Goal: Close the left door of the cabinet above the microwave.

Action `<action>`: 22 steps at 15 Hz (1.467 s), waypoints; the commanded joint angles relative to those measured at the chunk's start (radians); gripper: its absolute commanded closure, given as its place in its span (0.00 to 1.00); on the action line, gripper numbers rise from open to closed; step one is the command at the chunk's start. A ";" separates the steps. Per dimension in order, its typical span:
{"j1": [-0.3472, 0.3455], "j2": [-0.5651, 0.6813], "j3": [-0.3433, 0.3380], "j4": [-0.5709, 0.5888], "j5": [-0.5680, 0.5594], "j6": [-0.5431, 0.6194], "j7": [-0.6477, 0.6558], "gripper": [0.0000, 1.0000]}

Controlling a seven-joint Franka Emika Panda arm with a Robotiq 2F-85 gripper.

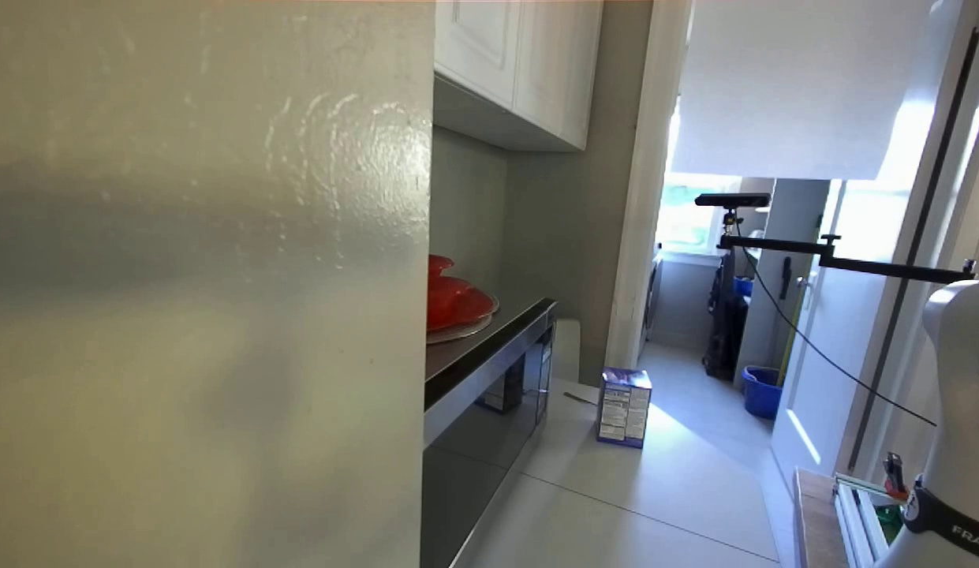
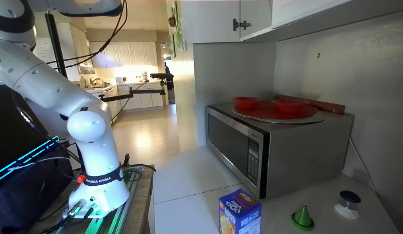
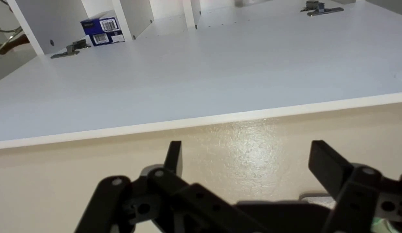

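Note:
The white cabinet is above the microwave; it also shows in an exterior view. Its left door stands open, swung out on a metal hinge. In the wrist view, turned sideways, the door's inner face fills the upper middle, with two hinges and the cabinet's shelves beyond. My gripper is open and empty, its fingertips just past the door's free edge, with tan wall showing between the jaws. A gap shows between fingertips and edge; depth is unclear. The gripper is out of both exterior views.
Red lids lie on the microwave. A blue box, a green cone and a brush stand on the counter. A shiny wall blocks much of an exterior view. Blue boxes lie inside the cabinet.

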 commanded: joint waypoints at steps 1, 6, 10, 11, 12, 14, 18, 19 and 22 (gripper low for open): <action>0.007 0.009 -0.001 0.007 -0.012 -0.008 0.006 0.00; -0.022 0.047 0.074 0.050 -0.037 -0.019 0.005 0.00; -0.075 0.074 0.129 0.081 -0.065 -0.014 0.018 0.01; -0.092 0.086 0.139 0.096 -0.077 -0.016 0.019 0.00; -0.107 0.099 0.149 0.114 -0.087 -0.020 0.019 0.00; -0.139 0.129 0.171 0.154 -0.108 -0.021 0.019 0.26; -0.181 0.197 0.228 0.230 -0.159 -0.034 0.013 0.56; -0.190 0.211 0.242 0.247 -0.176 -0.038 0.016 0.62; -0.206 0.255 0.276 0.292 -0.215 -0.067 0.021 0.84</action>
